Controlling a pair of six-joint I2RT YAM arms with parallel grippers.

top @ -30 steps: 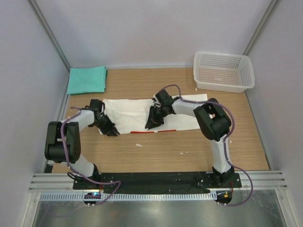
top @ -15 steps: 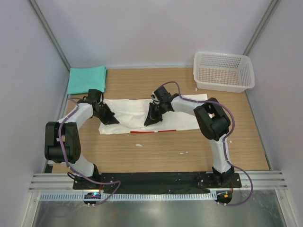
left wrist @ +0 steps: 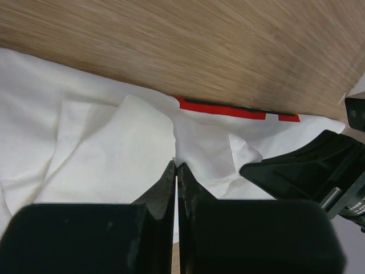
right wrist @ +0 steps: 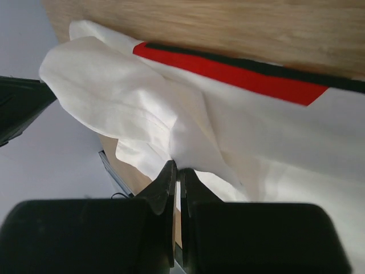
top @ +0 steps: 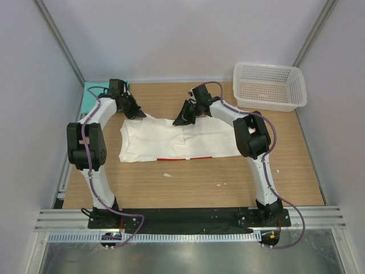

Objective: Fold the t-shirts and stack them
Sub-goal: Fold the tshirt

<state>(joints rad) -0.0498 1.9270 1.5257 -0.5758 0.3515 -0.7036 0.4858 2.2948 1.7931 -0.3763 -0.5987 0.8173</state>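
The white shirt (top: 171,142) lies spread across the middle of the table (top: 188,177), long side running left to right, with a red strip (top: 185,158) showing along its near edge. Both arms reach over to its far edge. The left gripper (top: 141,115) has its jaws closed on the cloth at the far left corner; in the left wrist view the fingers (left wrist: 165,182) are pressed together with a peak of white cloth pinched between them, and the red strip (left wrist: 222,109) lies beyond. The right gripper (top: 180,120) grips the same far edge near its middle, just to the right of the other; in the right wrist view its jaws are shut on a bunched fold of white cloth that rises to the fingers (right wrist: 166,180). Each gripper shows at the edge of the other's wrist view. The teal shirt (top: 87,98) sits folded in the far left corner of the table, partly hidden behind the left arm, apart from the white one. A basket (top: 265,104) stands in the far right corner.
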